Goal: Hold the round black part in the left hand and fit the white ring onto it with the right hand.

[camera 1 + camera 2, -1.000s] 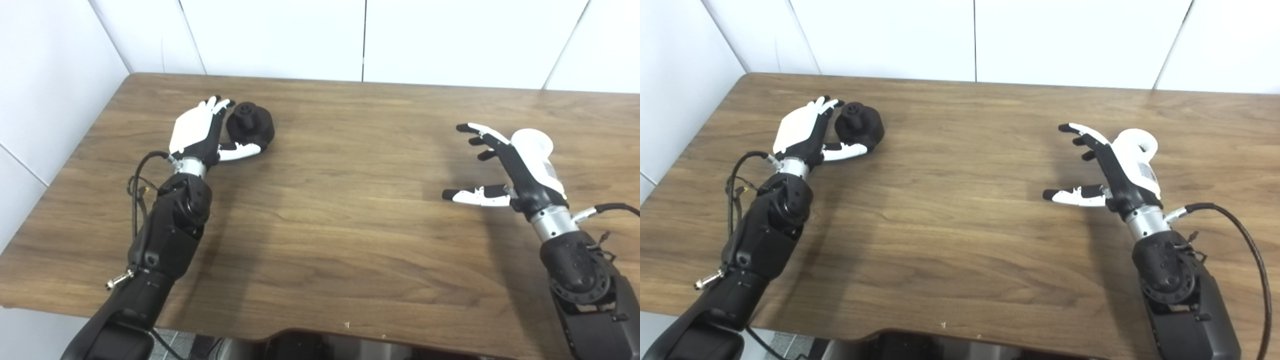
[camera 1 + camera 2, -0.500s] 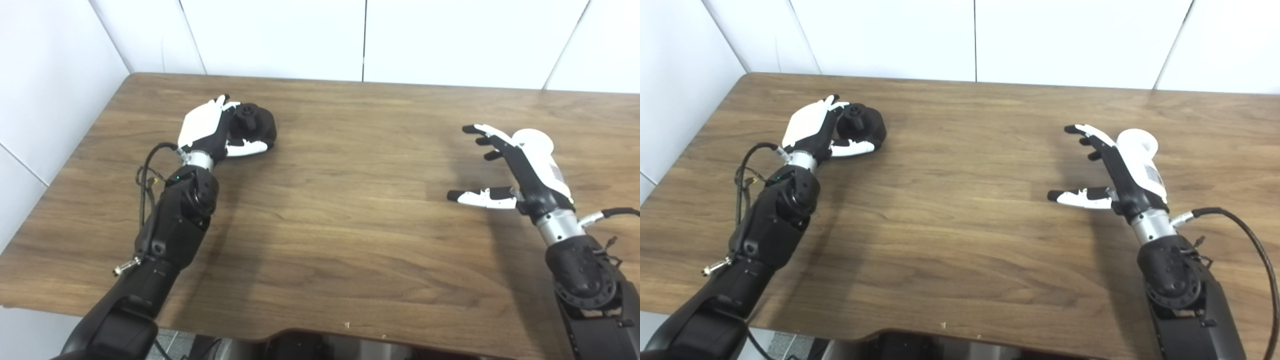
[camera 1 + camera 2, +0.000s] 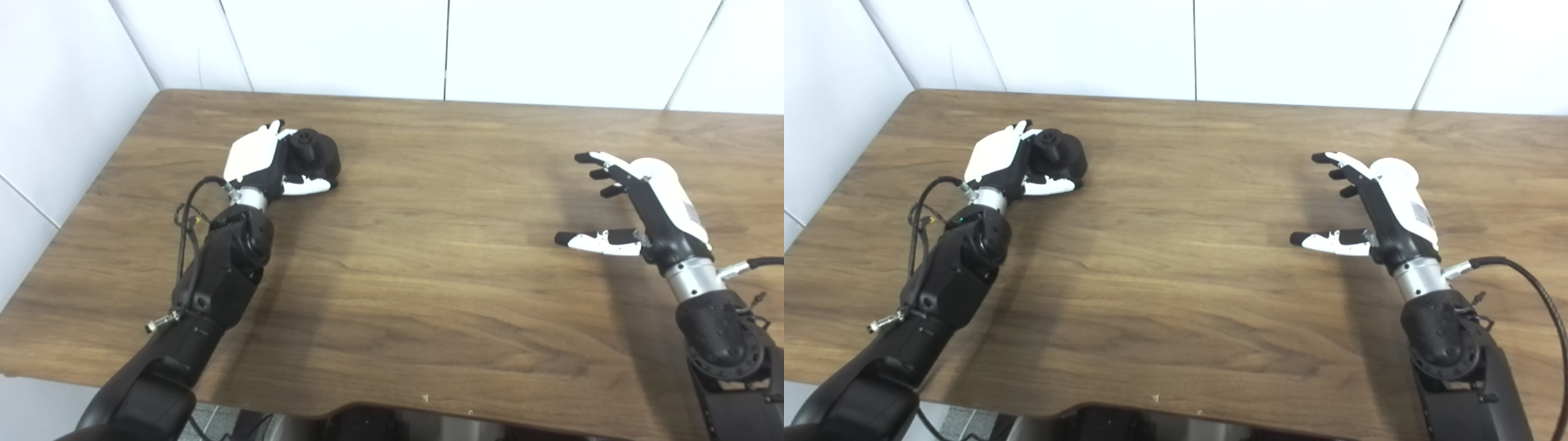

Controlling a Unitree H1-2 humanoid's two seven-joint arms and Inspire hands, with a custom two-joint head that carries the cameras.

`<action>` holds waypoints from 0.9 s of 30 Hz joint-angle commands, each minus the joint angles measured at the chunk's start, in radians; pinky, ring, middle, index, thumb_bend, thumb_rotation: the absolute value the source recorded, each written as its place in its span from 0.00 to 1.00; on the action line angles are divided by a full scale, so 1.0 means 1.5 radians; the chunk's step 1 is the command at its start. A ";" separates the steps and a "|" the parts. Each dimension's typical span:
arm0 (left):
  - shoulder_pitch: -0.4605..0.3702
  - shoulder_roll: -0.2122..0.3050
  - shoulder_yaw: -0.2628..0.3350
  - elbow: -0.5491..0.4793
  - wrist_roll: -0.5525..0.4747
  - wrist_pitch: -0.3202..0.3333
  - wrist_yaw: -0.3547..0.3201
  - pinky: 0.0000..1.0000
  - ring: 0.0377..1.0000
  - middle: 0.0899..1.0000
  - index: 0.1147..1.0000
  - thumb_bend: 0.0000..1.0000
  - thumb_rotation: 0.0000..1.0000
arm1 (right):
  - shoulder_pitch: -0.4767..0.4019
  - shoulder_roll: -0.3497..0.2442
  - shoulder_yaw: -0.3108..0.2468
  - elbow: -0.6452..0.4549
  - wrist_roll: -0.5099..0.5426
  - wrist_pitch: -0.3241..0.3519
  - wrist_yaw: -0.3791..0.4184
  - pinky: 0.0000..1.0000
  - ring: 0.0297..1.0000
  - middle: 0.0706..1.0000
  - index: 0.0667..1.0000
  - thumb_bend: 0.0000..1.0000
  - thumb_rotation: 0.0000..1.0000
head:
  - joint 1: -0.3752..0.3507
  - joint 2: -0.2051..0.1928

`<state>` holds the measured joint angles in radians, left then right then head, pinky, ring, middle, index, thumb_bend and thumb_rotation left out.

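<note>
One wooden table [image 3: 429,257] carries two things: one round black part [image 3: 317,154] and one white ring [image 3: 1396,170]. The black part sits near the table's far left corner, with a small knob standing up from its top. The left hand [image 3: 264,164] is still open beside it: the white-backed palm is at its left side, the fingers [image 3: 274,127] reach toward the far side, and the thumb [image 3: 309,187] lies along the near side, touching it. The part is resting on the table.

The white ring lies toward the table's right edge, nearer the far edge than the near one. It is mostly hidden behind the right hand [image 3: 637,205], which is held edge-up just left of it, spread wide and holding nothing, the thumb [image 3: 588,240] pointing left toward the table's middle. Whether that hand touches the ring cannot be told. The two hands are well apart.
</note>
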<state>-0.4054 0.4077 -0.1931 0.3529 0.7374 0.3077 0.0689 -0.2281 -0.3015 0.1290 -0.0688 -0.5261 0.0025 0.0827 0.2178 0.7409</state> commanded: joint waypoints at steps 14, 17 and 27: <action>-0.022 0.013 0.003 0.001 0.000 -0.014 0.061 1.00 1.00 1.00 0.55 0.88 0.22 | -0.014 -0.010 -0.009 -0.036 0.014 -0.016 -0.003 0.68 0.79 0.87 0.82 0.82 0.24 | -0.001 0.007; -0.020 0.013 0.004 -0.002 -0.004 -0.017 0.062 1.00 1.00 1.00 0.53 0.88 0.20 | -0.015 -0.011 -0.008 -0.043 0.010 -0.006 0.002 0.68 0.80 0.87 0.82 0.82 0.24 | -0.002 0.008; 0.000 -0.001 -0.028 -0.046 -0.025 -0.054 0.012 1.00 1.00 1.00 0.52 0.89 0.25 | -0.024 -0.009 -0.009 -0.039 0.008 -0.013 -0.002 0.68 0.80 0.87 0.82 0.82 0.29 | -0.019 0.012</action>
<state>-0.4048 0.4060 -0.2120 0.3053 0.7010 0.2581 0.1077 -0.2208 -0.3048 0.1246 -0.0971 -0.5161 0.0055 0.0924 0.1887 0.7578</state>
